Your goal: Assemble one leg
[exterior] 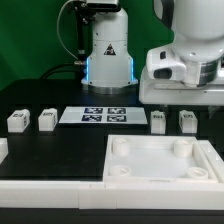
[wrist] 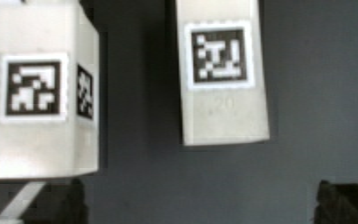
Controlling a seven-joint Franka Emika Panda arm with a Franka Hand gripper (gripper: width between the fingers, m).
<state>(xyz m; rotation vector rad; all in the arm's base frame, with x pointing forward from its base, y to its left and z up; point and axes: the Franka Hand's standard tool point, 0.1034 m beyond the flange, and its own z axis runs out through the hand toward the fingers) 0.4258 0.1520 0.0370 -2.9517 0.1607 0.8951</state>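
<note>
The claw (wrist: 194, 205) is spread wide, and its dark fingertips (wrist: 43, 200) hold nothing. It hangs over two tagged white legs lying on the black bench (exterior: 55, 165). The nearer leg (exterior: 158, 121) is on the exterior view's right of the marker board (exterior: 103, 116), and the farther leg (exterior: 187, 121) is just beyond it.

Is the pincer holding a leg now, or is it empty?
Empty and open: the pincer has fingertips wide apart, nothing between them; two legs rest on the table.
</note>
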